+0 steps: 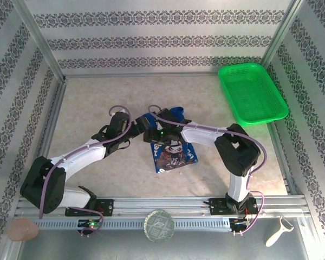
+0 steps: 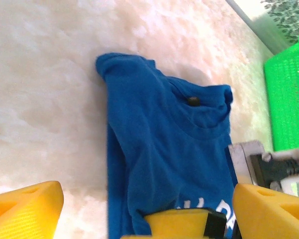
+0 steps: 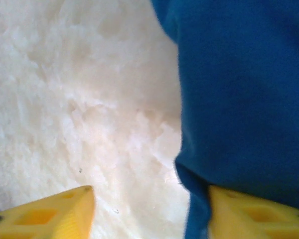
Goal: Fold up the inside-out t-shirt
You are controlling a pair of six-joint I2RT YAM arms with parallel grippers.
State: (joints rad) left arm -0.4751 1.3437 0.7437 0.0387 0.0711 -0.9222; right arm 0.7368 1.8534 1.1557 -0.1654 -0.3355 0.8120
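The inside-out t-shirt (image 1: 173,153) lies folded into a small royal-blue bundle at the middle of the table, with a printed picture facing up. Both arms reach in and meet at its far-left end. My left gripper (image 1: 142,126) is open; in the left wrist view its yellow fingers (image 2: 25,211) stand wide apart over the t-shirt (image 2: 159,144), with a finger of the other arm (image 2: 184,224) between them. My right gripper (image 3: 152,214) is open too. One of its fingers (image 3: 50,214) is over bare table, the other (image 3: 256,214) at the t-shirt's (image 3: 244,84) edge.
A green mesh basket (image 1: 252,93) stands at the back right, also in the left wrist view (image 2: 289,94). On the near rail lie a pink lump (image 1: 23,229), a round glass disc (image 1: 159,225) and a peeler (image 1: 279,231). Patterned walls close three sides.
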